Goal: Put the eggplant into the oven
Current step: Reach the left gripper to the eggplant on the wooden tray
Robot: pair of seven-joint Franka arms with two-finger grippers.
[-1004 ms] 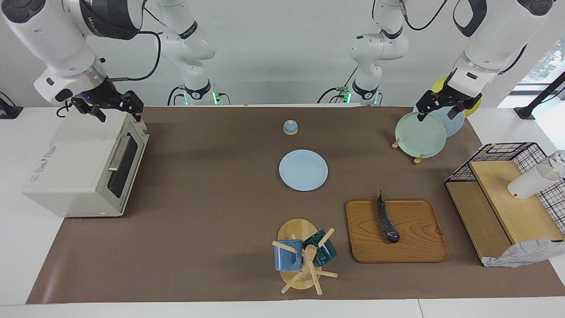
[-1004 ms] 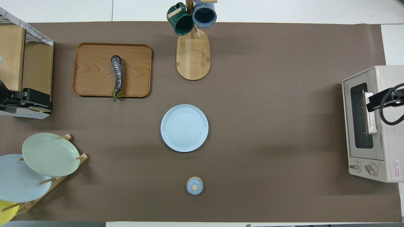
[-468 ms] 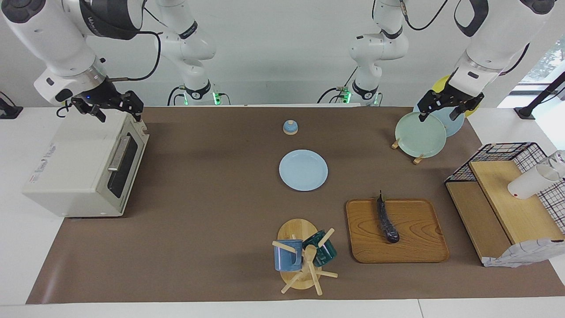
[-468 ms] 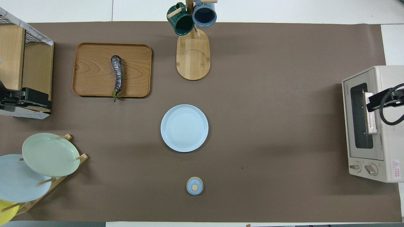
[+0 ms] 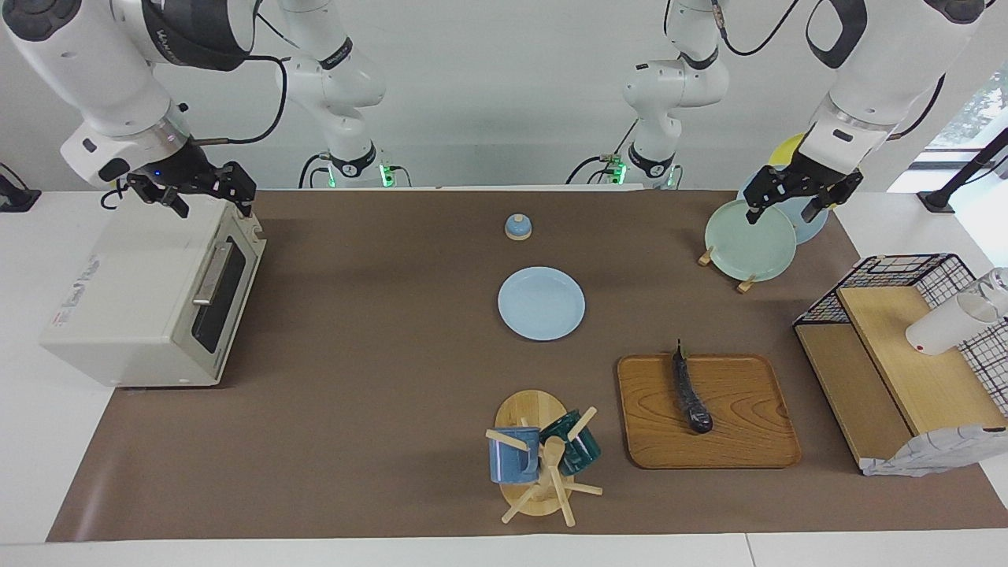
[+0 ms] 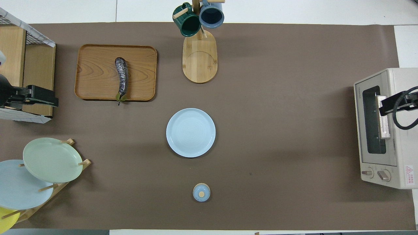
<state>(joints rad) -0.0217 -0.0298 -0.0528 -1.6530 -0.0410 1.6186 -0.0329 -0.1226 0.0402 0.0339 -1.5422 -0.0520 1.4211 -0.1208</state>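
The eggplant (image 5: 691,395) lies along a wooden tray (image 5: 740,437), its stem tip pointing toward the robots; it also shows in the overhead view (image 6: 121,77). The cream-white oven (image 5: 134,299) stands at the right arm's end of the table with its dark glass door shut (image 6: 372,120). My right gripper (image 5: 214,209) hangs open and empty over the oven's top edge by the door handle. My left gripper (image 5: 781,213) (image 6: 49,100) is open and empty, raised over the corner of the wire basket near the plate rack.
A light blue plate (image 5: 541,303) sits mid-table, a small blue lid (image 5: 517,227) nearer the robots. A mug tree (image 5: 543,461) stands beside the tray. A plate rack (image 5: 750,240) and a black wire basket with wooden shelves (image 5: 890,354) are at the left arm's end.
My left gripper has shifted a little away from the robots, over the basket's corner. The right gripper, the eggplant and the oven have not moved.
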